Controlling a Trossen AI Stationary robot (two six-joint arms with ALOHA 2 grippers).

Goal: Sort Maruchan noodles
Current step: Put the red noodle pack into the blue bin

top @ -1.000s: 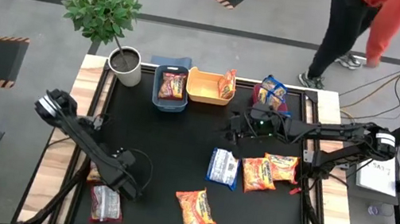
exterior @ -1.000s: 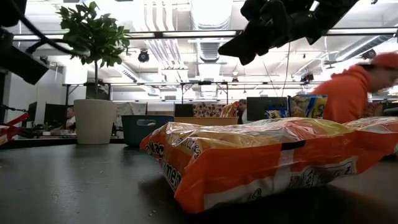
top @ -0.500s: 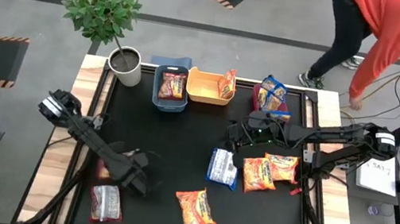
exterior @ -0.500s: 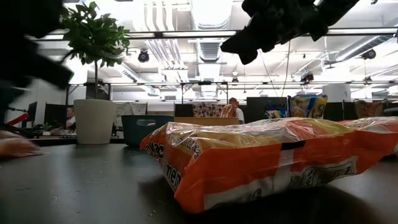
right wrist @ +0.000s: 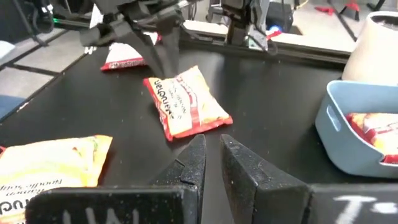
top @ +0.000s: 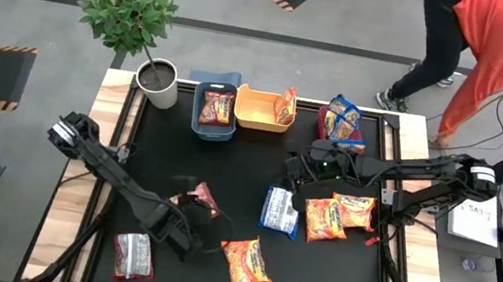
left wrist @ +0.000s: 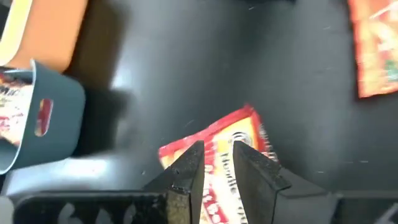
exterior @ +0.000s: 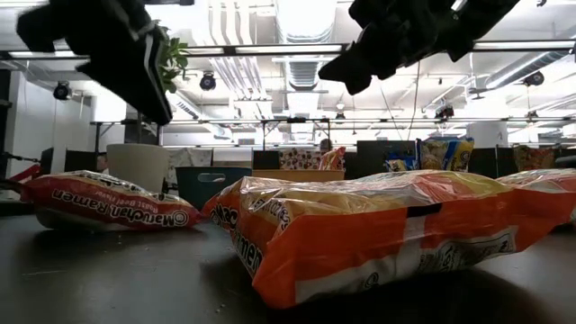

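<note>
Above the mat, left end effector (top: 190,222) hovers over a dark red packet (top: 201,198); right end effector (top: 292,176) hovers closed, empty.

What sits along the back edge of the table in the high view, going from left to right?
Potted plant → blue bin holding a dark red packet → yellow bin with an orange packet at its right end → blue packets at the far right.

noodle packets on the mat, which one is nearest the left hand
The dark red packet just ahead of the left hand. The orange packet lies farther toward the middle, and the other dark red one sits by the mat's near-left corner.
</note>
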